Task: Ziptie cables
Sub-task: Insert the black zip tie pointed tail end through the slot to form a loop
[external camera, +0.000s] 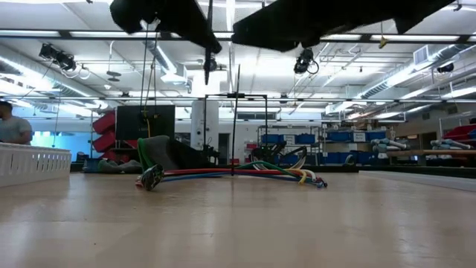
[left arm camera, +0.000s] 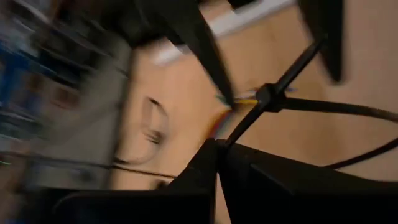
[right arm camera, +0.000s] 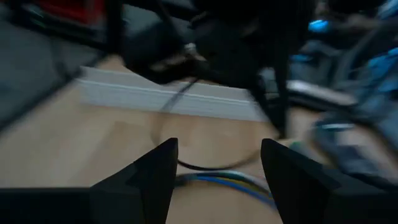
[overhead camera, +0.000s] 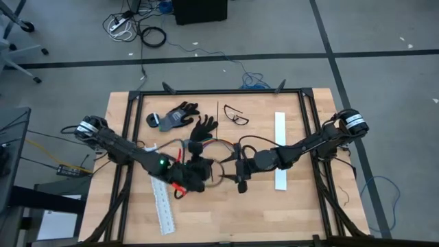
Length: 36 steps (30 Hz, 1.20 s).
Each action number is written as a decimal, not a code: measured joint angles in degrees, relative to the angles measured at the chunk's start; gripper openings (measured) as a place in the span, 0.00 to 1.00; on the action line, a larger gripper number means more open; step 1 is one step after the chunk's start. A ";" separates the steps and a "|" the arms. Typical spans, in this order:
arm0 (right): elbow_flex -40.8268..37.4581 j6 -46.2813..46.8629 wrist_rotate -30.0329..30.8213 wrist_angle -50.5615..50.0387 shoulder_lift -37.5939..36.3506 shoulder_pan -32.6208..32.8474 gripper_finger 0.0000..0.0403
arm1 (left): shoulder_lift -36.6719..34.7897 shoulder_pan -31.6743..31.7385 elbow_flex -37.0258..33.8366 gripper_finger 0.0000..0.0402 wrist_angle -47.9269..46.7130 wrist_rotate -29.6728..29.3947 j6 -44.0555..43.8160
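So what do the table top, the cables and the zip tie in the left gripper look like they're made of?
The table top looks like pale wood with a smooth matt finish; board seams show. The cables look like thin wires in glossy coloured plastic sheathing. The zip tie looks like black plastic, probably nylon: a thin strap through a boxy head, pinched in the shut left gripper.

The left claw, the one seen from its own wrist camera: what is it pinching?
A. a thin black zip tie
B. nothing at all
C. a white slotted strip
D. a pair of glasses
A: in the left wrist view the left claw is shut on the tail of a thin black zip tie, which loops out over the wooden table.
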 joint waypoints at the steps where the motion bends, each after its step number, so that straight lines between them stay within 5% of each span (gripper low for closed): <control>1: 0.03 -1.81 1.96 0.64 -0.16 0.36 0.56 | -0.50 1.12 0.00 0.00 -0.72 2.89 -2.87; 13: 1.05 -8.11 9.97 1.39 -4.70 5.29 0.52 | -3.99 11.35 0.00 0.00 -1.40 35.06 -22.00; 20: 1.03 -5.94 9.13 1.64 -6.21 4.76 0.47 | -3.84 11.39 -0.02 0.00 0.64 39.51 -25.15; 36: 1.03 4.11 -5.03 4.06 -6.23 -1.53 0.42 | -2.60 12.91 -0.02 0.00 5.04 42.23 -24.59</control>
